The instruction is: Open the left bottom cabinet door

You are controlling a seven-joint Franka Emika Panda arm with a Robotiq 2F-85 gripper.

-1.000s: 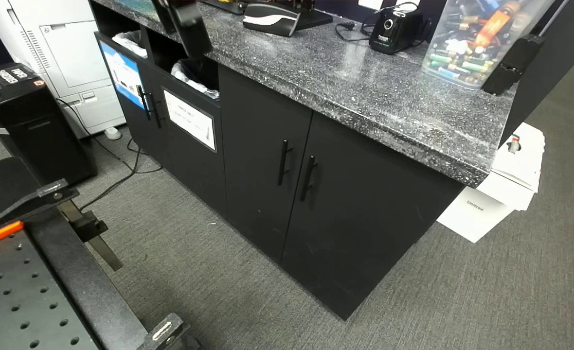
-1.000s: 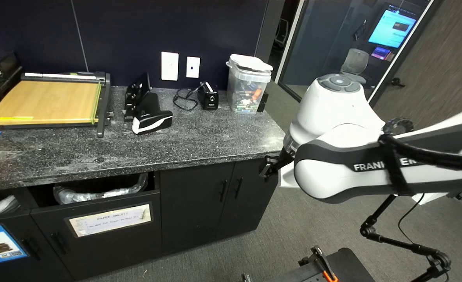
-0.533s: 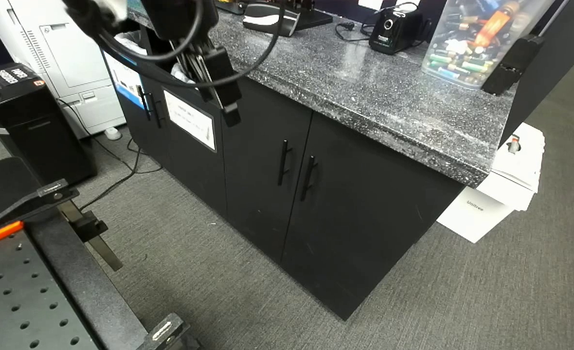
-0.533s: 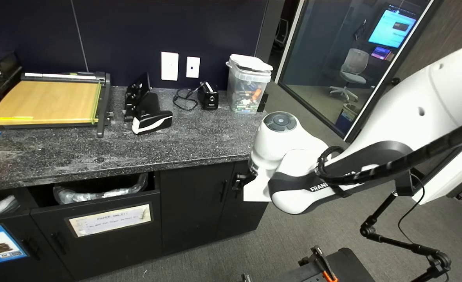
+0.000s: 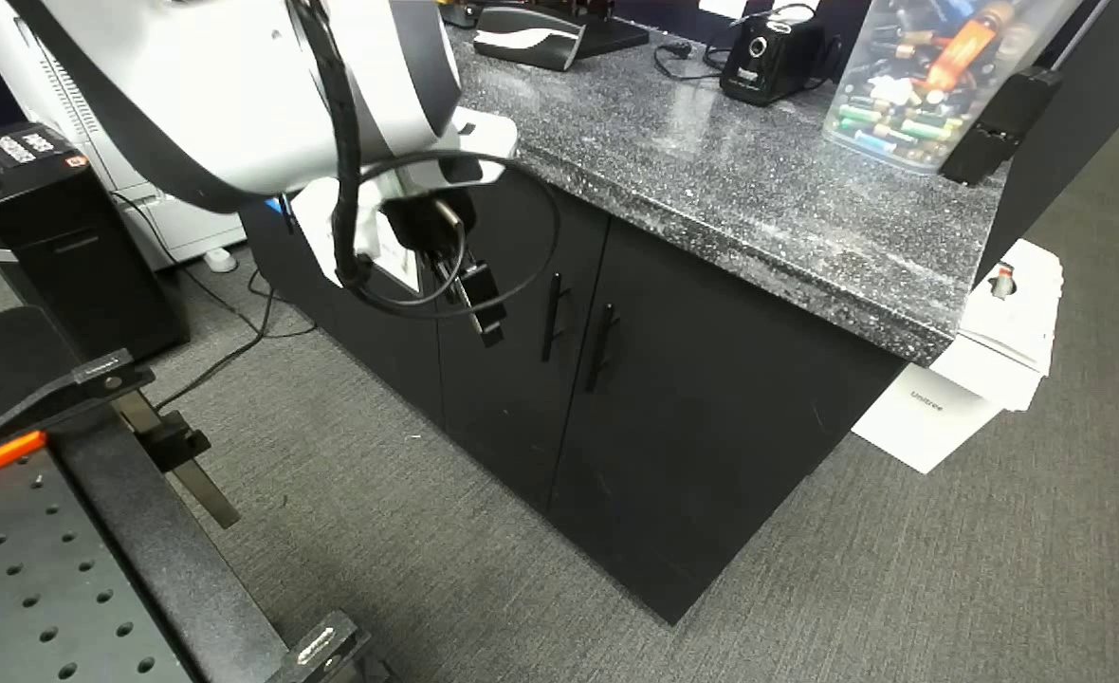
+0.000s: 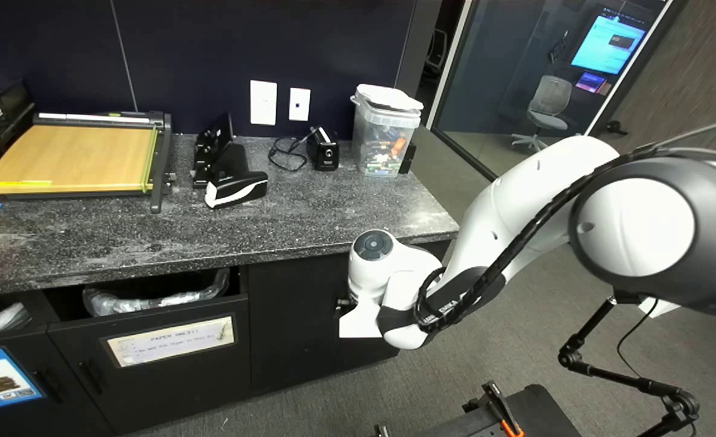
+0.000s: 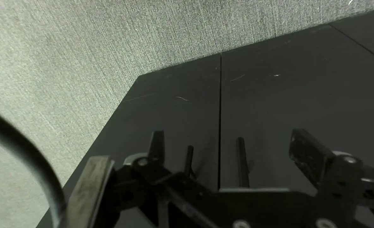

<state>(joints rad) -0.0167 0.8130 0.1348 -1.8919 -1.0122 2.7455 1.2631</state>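
The left bottom cabinet door is a flat black panel, shut. It also shows in an exterior view and in the wrist view, where the picture is upside down. Its slim black bar handle stands upright near its right edge. In the wrist view this handle lies between the two fingers, beyond the gripper, apparently untouched. My gripper is open and empty. In an exterior view the gripper is in front of this door, left of its handle.
The matching right door has its own bar handle close beside. The speckled worktop overhangs the doors. A lined bin compartment is to their left. A perforated table with clamps stands in front.
My arm and gripper have come down from worktop height to in front of the doors. In the exterior views the gripper has moved lower and closer to the handles. The doors have not moved.
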